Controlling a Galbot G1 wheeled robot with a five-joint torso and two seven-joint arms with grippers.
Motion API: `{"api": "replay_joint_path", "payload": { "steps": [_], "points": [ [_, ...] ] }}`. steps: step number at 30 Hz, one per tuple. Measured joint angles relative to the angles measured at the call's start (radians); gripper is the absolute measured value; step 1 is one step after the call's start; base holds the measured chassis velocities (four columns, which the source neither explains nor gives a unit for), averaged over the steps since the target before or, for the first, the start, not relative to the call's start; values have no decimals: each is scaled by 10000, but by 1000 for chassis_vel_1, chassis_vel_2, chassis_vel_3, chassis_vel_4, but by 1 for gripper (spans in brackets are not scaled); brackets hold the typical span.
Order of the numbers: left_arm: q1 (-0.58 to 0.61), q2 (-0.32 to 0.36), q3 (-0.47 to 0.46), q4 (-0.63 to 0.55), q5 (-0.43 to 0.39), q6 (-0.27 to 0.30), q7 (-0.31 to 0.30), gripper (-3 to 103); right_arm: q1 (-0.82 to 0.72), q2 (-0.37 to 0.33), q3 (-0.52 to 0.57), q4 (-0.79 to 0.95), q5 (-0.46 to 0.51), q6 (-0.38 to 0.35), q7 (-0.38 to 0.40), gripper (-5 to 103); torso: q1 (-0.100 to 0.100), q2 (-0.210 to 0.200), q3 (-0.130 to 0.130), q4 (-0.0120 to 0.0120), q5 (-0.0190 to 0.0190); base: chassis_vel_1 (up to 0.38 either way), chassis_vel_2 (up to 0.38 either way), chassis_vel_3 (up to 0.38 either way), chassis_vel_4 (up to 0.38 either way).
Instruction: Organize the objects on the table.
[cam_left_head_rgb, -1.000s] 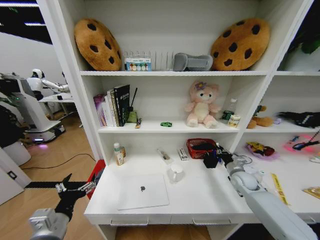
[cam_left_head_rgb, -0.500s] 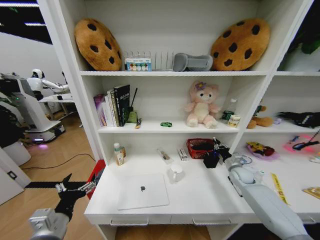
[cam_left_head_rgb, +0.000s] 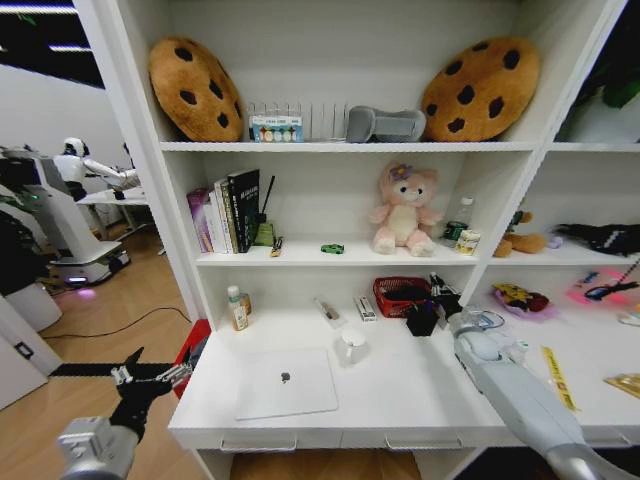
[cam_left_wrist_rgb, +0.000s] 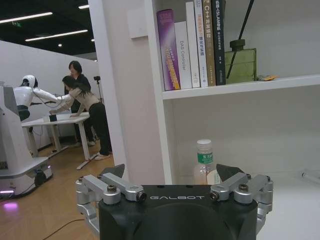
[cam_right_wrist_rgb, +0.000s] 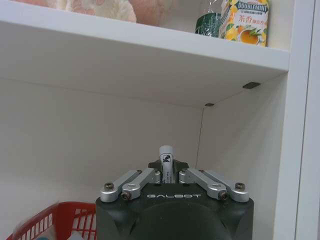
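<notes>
1. In the head view the right gripper (cam_left_head_rgb: 437, 296) has barely shifted and is still at the right edge of the red basket (cam_left_head_rgb: 398, 296).
2. The right arm now reaches further in toward the back wall, its forearm stretched longer along the lower right of the frame.
3. Its wrist has also turned slightly since a second ago.
</notes>
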Motion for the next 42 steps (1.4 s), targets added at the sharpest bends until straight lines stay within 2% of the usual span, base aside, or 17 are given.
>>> {"api": "replay_joint_path", "payload": {
  "steps": [6,13,16,18,19,21,22,23,24,25,27,28,29,30,36,38,42],
  "points": [
    [0,0,0,0,0,0,0,100,-31,121,-128,-120,-170,159,37,10,0,0,0,0,-1,0,0,0,0],
    [0,0,0,0,0,0,0,100,-99,255,-229,171,118,-6,354,40,0,0,0,1,-1,0,0,0,0],
    [0,0,0,0,0,0,0,100,-129,223,-214,242,186,-34,364,45,0,0,0,1,-1,0,0,0,0],
    [0,0,0,0,0,0,0,100,-579,-5,-5,958,517,-227,455,56,1,0,0,3,0,0,0,0,0],
    [0,0,0,0,0,0,0,100,-579,-5,-5,958,517,-227,455,56,1,0,0,3,0,0,0,0,0],
    [0,0,0,0,0,-1,0,100,-1719,-462,552,2764,1174,-1206,1035,67,0,0,0,2,0,0,0,0,0],
    [0,0,0,0,0,-1,0,100,-1719,-462,552,2764,1174,-1206,1035,67,0,0,0,2,0,0,0,0,0],
    [0,0,0,0,0,-1,0,100,-2325,-639,959,3600,1330,-1613,1503,73,0,0,-1,-1,-1,0,0,0,0],
    [0,1,0,1,0,0,0,100,-3149,-814,1578,4670,1491,-2224,2055,84,0,0,-1,0,0,0,0,0,0],
    [0,1,0,1,0,0,0,100,-3149,-814,1578,4670,1491,-2224,2055,84,0,0,-1,0,0,0,0,0,0],
    [0,0,0,0,0,-1,0,100,-4294,-986,2324,5954,1846,-3102,2726,89,-1,1,-2,-1,-5,0,0,0,0],
    [0,0,0,0,0,-1,0,100,-4294,-986,2324,5954,1846,-3102,2726,89,-1,1,-2,-1,-5,0,0,0,0],
    [0,0,0,0,0,0,0,100,-4966,-1032,2709,6592,2026,-3655,3197,94,-1,1,-2,-1,-3,0,0,0,0],
    [0,0,0,0,0,-1,0,100,-6094,-1083,3435,7447,2393,-4619,3923,99,-1,1,-2,-3,4,0,0,0,0],
    [0,0,0,0,0,-1,0,100,-7295,-1533,4544,7371,3224,-5696,3670,99,-1,1,-2,-3,2,0,0,0,0],
    [0,0,0,0,0,-1,0,100,-7299,-1749,4604,7101,3676,-5954,3571,102,-1,1,-2,-1,-3,0,0,0,0],
    [0,0,0,0,0,-1,0,100,-7233,-1993,4544,6794,4065,-6132,3383,97,-1,1,-1,0,1,0,0,0,0]
  ]
}}
